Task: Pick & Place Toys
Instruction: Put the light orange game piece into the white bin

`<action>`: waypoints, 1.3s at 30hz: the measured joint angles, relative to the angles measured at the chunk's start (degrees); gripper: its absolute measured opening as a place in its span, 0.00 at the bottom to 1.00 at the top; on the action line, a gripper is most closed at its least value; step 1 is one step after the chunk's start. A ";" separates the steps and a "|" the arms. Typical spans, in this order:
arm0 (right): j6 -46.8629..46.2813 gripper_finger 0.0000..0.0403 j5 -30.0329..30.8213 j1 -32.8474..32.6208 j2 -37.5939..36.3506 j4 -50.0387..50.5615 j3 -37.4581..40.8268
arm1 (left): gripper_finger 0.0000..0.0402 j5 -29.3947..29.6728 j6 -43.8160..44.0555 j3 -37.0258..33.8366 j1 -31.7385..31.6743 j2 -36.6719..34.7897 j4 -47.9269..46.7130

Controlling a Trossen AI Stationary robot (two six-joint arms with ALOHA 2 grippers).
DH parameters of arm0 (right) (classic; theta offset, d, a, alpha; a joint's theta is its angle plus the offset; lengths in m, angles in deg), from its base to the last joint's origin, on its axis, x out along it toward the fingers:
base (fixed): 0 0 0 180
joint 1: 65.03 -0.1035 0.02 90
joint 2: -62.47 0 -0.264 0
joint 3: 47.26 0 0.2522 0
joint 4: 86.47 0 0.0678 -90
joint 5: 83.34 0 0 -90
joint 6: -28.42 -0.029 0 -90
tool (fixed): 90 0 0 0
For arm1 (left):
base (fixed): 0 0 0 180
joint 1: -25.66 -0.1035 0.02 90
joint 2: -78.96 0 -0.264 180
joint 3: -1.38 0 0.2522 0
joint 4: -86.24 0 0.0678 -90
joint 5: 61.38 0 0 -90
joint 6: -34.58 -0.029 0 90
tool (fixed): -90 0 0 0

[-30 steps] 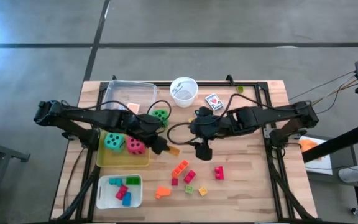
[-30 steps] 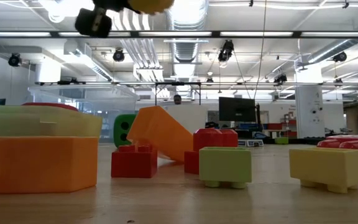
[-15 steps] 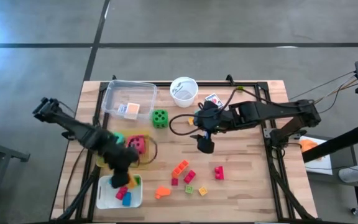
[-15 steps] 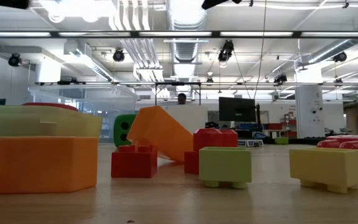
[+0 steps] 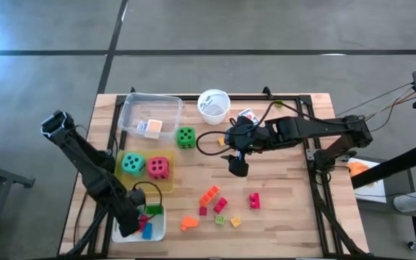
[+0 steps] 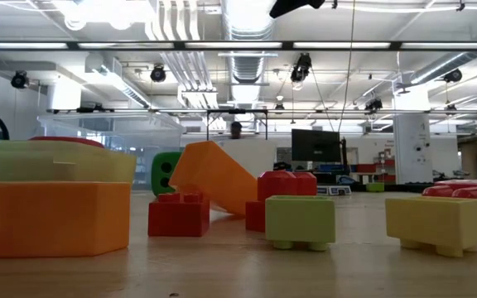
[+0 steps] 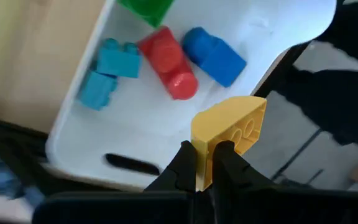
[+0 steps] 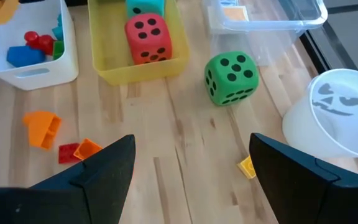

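My left gripper [image 5: 130, 225] [image 7: 205, 167] hangs over the white tray [image 5: 157, 232] at the table's near left, shut on a yellow block [image 7: 230, 132]. Teal, red, blue and green blocks [image 7: 166, 59] lie in that tray. My right gripper [image 5: 237, 168] [image 8: 191, 180] stands open above mid-table, touching nothing. A green die [image 5: 185, 136] rests on the wood. A teal die [image 5: 132, 164] and a red die [image 5: 158, 167] sit in the yellow tray [image 5: 166, 186]. Several loose blocks [image 5: 220, 206] lie near the front. My left gripper pinches the yellow block by one narrow end [image 7: 205, 155] between its two fingers. The fingers slant down from above. The rest of the block sticks out past the fingertips, lifted clear above the white tray's floor [image 7: 166, 124].
A clear tray [image 5: 150, 115] holding a small card pack stands at the far left, with a white cup [image 5: 214, 106] and another card pack [image 5: 248, 115] beside it. A small yellow piece [image 8: 247, 167] lies near the cup. Bare wood shows on the table's right.
My left gripper has swung from mid-table, beside the yellow tray, toward the table's near left corner and down a little, turning as it went. It stays shut on the yellow block, which now hangs over the white tray.
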State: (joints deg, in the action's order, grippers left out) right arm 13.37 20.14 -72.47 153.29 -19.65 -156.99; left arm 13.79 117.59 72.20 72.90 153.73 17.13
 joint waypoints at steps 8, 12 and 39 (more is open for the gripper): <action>-0.33 0.77 0.00 -0.04 0.00 0.80 0.10 | 0.03 -2.08 17.03 -7.51 0.51 1.60 8.28; -0.40 0.77 0.00 -0.02 0.00 1.14 0.35 | 0.03 -5.88 23.14 -10.18 0.93 1.63 9.38; -0.15 0.77 -0.09 0.00 0.00 2.04 2.36 | 0.03 -10.42 23.62 -10.47 -0.15 10.91 10.42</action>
State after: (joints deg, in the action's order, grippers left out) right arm 13.22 20.05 -72.47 153.30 -17.62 -154.63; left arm 3.36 141.21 61.73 72.75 164.64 27.56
